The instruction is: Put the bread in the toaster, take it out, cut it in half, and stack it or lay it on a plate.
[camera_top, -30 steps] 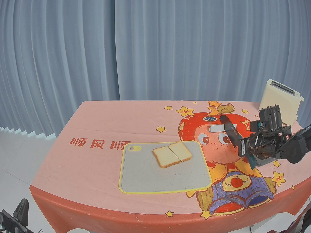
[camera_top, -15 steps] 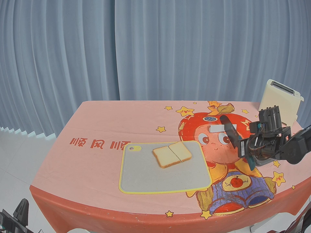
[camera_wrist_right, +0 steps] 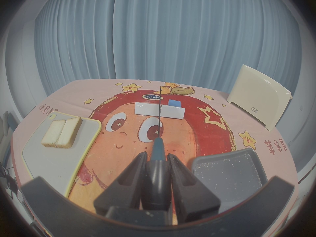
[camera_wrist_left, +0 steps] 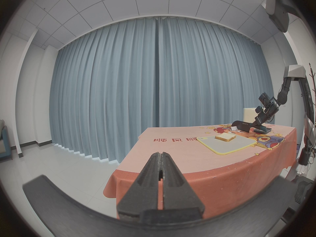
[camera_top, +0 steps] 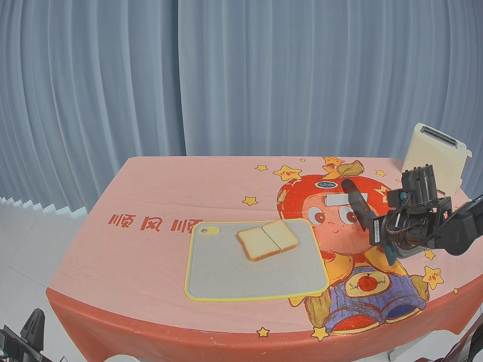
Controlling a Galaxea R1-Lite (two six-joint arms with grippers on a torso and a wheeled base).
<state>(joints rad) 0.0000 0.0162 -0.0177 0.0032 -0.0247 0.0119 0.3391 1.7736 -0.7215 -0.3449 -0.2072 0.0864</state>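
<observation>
Two bread halves [camera_top: 266,240] lie side by side, touching, on the grey yellow-rimmed cutting board [camera_top: 226,277]. The cream toaster [camera_top: 435,159] stands at the table's far right corner with its slot empty. My right gripper [camera_top: 381,233] hovers over the right side of the table, well right of the board, shut on the teal handle of a knife [camera_top: 357,204] whose black blade points up and away. In the right wrist view the fingers [camera_wrist_right: 131,175] clamp the knife handle [camera_wrist_right: 158,148]. My left gripper [camera_wrist_left: 161,158] is shut and holds nothing, low and off the table's left corner.
A grey square plate [camera_wrist_right: 230,175] sits under my right wrist, near the table's right edge. A white strip [camera_wrist_right: 159,110] with a small blue block [camera_wrist_right: 174,103] lies behind the knife tip. The tablecloth left of and behind the board is bare.
</observation>
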